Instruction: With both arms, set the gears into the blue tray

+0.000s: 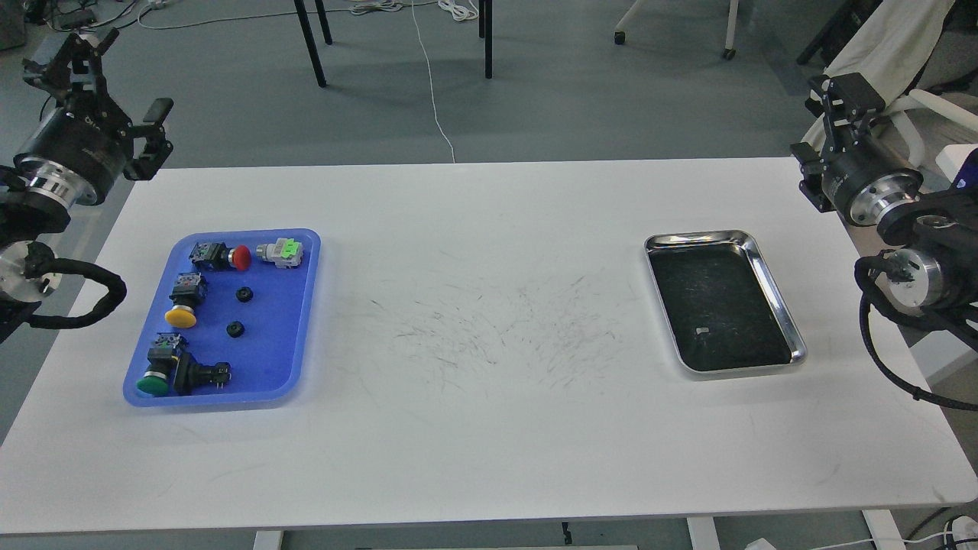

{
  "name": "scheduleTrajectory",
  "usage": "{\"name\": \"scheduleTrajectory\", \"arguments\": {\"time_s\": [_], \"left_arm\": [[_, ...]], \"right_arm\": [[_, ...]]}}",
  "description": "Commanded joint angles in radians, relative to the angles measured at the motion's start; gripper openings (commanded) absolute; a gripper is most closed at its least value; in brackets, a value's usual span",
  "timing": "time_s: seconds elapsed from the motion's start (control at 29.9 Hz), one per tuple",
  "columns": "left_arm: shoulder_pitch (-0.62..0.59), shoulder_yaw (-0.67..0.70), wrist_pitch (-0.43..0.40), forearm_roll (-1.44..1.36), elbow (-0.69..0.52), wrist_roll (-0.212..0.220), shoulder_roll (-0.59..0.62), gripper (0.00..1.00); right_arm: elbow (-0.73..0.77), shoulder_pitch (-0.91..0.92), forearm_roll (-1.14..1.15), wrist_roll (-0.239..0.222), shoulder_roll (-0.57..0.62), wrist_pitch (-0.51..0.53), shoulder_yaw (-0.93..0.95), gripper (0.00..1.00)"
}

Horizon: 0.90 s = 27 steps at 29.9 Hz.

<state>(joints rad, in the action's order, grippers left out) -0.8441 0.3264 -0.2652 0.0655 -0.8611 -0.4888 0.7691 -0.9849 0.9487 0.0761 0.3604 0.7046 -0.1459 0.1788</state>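
Single head view, looking forward and down over white table (489,428).

A white worktop (489,428), scuffed with fine dark marks at its middle, stands on a grey-green floor (581,114). Beyond it are black chair legs (309,42), a white cable (432,84) trailing across the floor, and a cloth-draped chair (890,46) at far right.

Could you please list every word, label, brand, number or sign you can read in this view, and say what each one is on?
No text can be read with certainty.
Left arm's wrist housing, behind the left gripper: small white lettering, too blurred to read.
Steel tray: a small pale tag on its dark bottom, no legible print.
Pushbutton switches, gears and blue tray: no readable markings.
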Motion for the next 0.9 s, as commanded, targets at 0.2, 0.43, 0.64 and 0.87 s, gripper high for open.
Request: {"name": "scheduleTrajectory", "arguments": {"time_s": [0.2,0.43,0.64,0.87], "left_arm": [[-0.006,0.062,-0.015,0.051,-0.01,0.006,0.068,0.98],[-0.018,-0.043,-0.008,0.048,-0.051,0.044,0.041,0.98],[0.003,-0.066,-0.019,0.043,-0.056,0.045,0.029,0.98],[0.003,0.012,-0.072,0.1,-0.016,0.093,0.032,0.98]], "right_arm": [[0.0,-0.004,-0.004,0.0,-0.002,-0.015,0.011,0.97],[0.002,-0.008,-0.01,0.0,-0.002,-0.017,0.037,0.97],[0.012,-0.008,-0.1,-0.003,-0.004,-0.021,0.088,0.97],[0.012,-0.008,-0.131,-0.003,-0.027,-0.037,0.12,0.97]]}}
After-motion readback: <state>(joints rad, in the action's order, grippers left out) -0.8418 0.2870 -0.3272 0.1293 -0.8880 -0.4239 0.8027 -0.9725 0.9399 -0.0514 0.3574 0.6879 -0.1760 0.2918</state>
